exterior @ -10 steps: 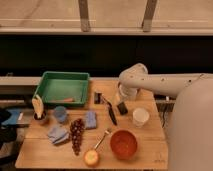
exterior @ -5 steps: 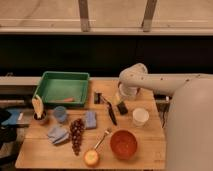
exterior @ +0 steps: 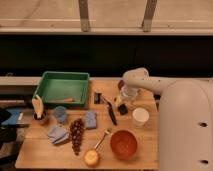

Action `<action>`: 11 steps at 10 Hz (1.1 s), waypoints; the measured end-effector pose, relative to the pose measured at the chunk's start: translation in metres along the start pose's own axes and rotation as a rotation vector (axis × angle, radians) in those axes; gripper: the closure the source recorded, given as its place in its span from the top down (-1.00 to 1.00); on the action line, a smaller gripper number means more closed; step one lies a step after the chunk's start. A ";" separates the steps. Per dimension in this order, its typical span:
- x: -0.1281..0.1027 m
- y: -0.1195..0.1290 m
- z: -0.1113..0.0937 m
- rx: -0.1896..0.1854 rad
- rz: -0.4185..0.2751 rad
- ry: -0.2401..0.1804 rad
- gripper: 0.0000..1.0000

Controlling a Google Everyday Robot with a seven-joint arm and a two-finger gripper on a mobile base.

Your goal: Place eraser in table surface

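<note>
The eraser point(exterior: 121, 108), a small black oblong block, lies on the light-brown wooden table surface point(exterior: 145, 145) at its right middle, just left of and behind the white cup point(exterior: 140, 116). My gripper point(exterior: 124, 100) hangs from the white arm just behind the eraser, a little above the table. I cannot tell whether the eraser is held or resting free.
A long black-handled utensil point(exterior: 110, 111) and a small dark upright item point(exterior: 97, 97) lie left of the eraser. A green tray point(exterior: 64, 88) stands back left. An orange bowl point(exterior: 123, 144), grapes point(exterior: 76, 134), blue cloths point(exterior: 90, 120), a blue cup point(exterior: 60, 114) and an apple point(exterior: 91, 158) are in front.
</note>
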 end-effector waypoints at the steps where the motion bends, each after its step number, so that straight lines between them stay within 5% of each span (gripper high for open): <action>1: 0.000 -0.001 0.005 -0.013 0.004 0.009 0.33; 3: 0.001 0.000 0.011 -0.027 0.007 0.020 0.26; 9: 0.005 0.002 0.013 -0.022 0.005 0.012 -0.91; 11: 0.006 0.000 0.009 -0.018 0.008 0.000 -1.00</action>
